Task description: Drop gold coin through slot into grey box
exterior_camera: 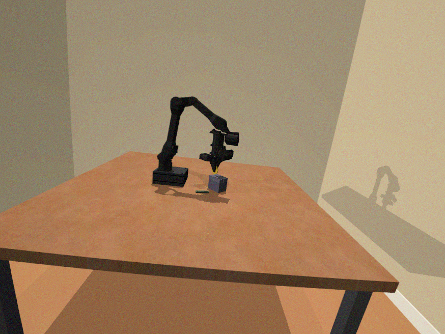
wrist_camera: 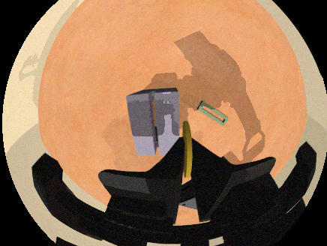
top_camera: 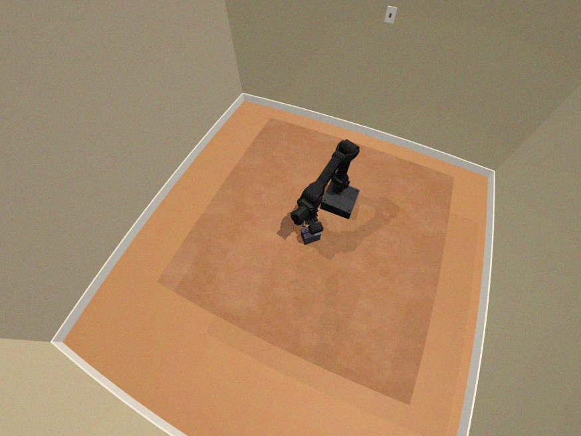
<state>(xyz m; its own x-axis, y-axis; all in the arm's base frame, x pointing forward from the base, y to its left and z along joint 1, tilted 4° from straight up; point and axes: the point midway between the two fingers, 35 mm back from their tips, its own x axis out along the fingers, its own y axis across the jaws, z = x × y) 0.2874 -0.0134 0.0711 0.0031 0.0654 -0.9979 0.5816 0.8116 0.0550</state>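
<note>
The gripper (wrist_camera: 187, 179) clamps the gold coin (wrist_camera: 187, 149) edge-down just above the grey box (exterior_camera: 217, 183), towards the table's far edge; its slot (wrist_camera: 154, 121) sits slightly aside, so line the coin up before releasing

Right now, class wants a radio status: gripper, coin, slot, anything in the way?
Gripper shut on coin, edge-on. Above grey box, just off slot. Holder empty, off to the side. Path looks unobstructed.
</note>
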